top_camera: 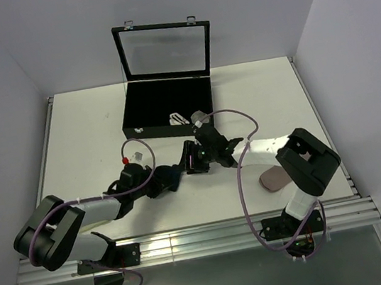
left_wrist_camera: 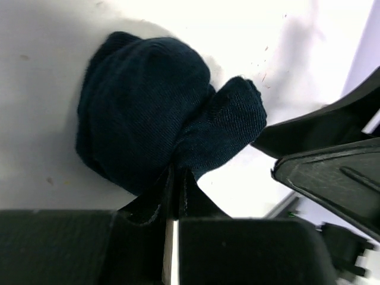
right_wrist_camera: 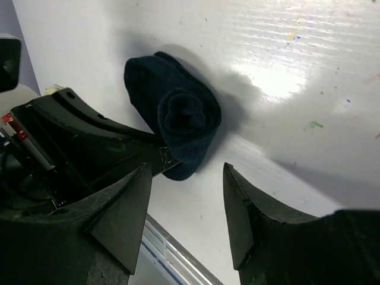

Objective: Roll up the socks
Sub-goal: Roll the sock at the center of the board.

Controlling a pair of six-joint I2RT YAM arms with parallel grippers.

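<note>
Left wrist view, my left gripper (left_wrist_camera: 176, 193) clenched on a fold of the rolled navy sock (left_wrist_camera: 142, 107), bundle resting on the table (left_wrist_camera: 47, 35) just beyond the pinch, my right gripper (right_wrist_camera: 187, 208) spread open just beside it, seemingly not touching.

The rolled navy sock (left_wrist_camera: 142, 113) is soft, finely ribbed knit cloth, matt and faintly fuzzy. The right gripper (right_wrist_camera: 187, 169) has black fingers (right_wrist_camera: 124, 208) that look like hard matt plastic with a grainy surface. The white tabletop (right_wrist_camera: 297, 59) is smooth with a dull sheen and small scuffs, and the black case (top_camera: 131, 112) has a glossy clear lid (top_camera: 162, 50).
</note>
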